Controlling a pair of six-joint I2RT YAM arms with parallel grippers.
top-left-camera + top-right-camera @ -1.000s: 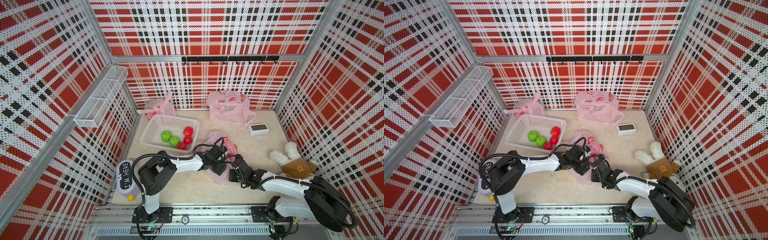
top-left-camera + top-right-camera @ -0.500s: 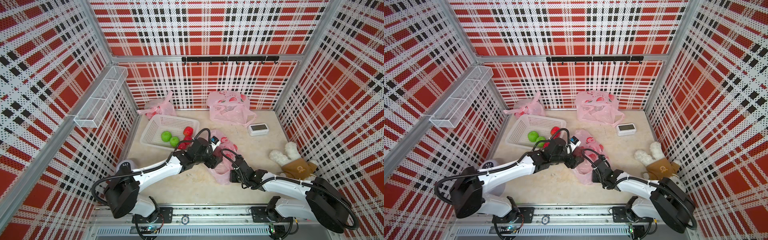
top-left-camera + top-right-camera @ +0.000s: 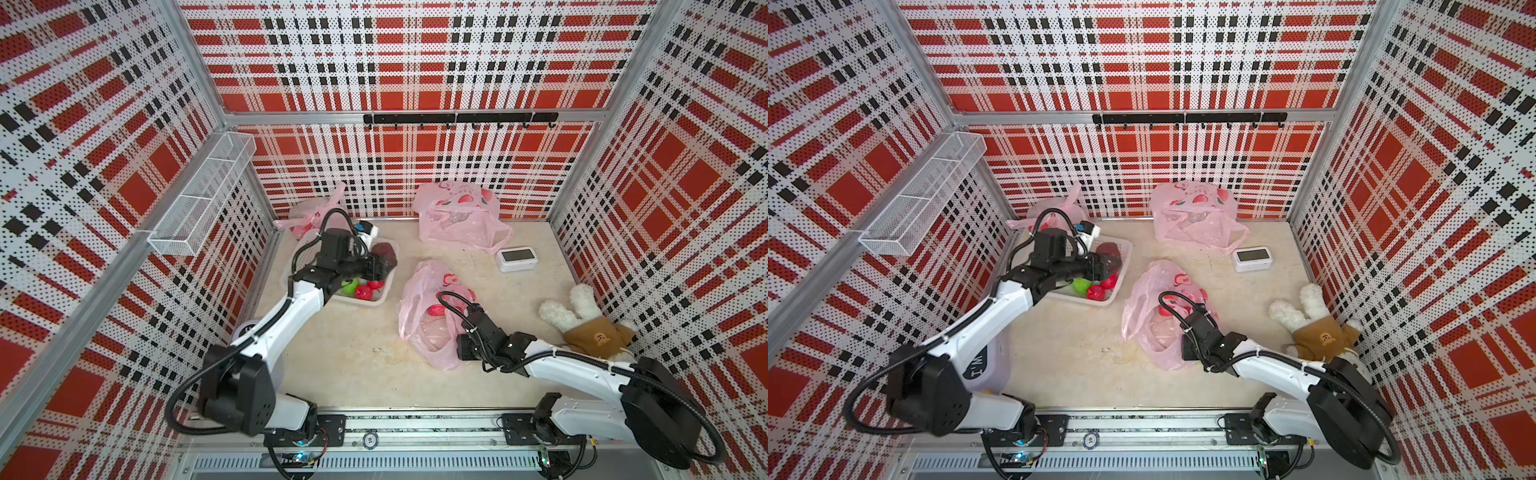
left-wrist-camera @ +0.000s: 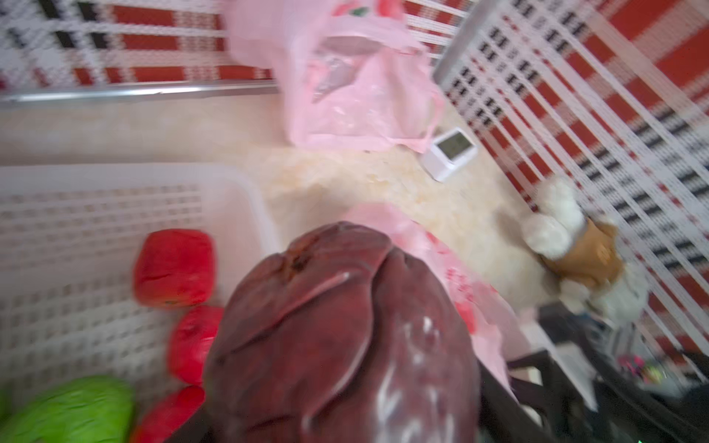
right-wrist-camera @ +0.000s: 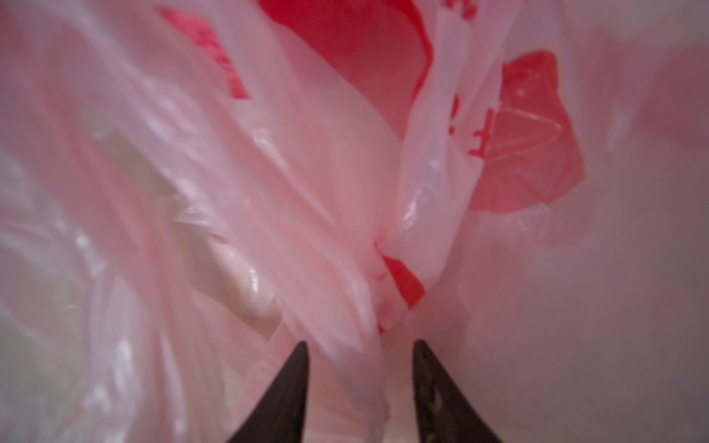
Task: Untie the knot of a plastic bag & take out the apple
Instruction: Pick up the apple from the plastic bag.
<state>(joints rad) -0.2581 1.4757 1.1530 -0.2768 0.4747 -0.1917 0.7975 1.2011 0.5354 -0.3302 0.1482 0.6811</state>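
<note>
The left arm (image 3: 291, 309) rises from its base at the front rail, ahead and to the left of the white basket (image 3: 374, 302). It stretches over the basket's left rim, with the wrist bent so that the left end effector (image 3: 380, 267) points rightward across the basket. Its jaws stand wide and grip the apple (image 3: 383, 251), a dark red one held over the basket's right half. The apple hangs above a green fruit (image 3: 350, 286) and some red fruits (image 3: 365, 292) lying inside the basket. In the left wrist view the apple fills the space just ahead of the camera. To the right of the basket, apart from it on the counter (image 3: 353, 357), the pink plastic bag (image 3: 419, 316) lies slack and crumpled. The right arm (image 3: 582, 368) reaches in low from its base well to the right of the basket. Its forearm lies nearly flat above the counter and its wrist sits at the bag's near right side. The right end effector (image 5: 360, 358) is open: its two dark fingers (image 5: 293, 387) stand apart, with loose pink film bunched between and just ahead of them.
</note>
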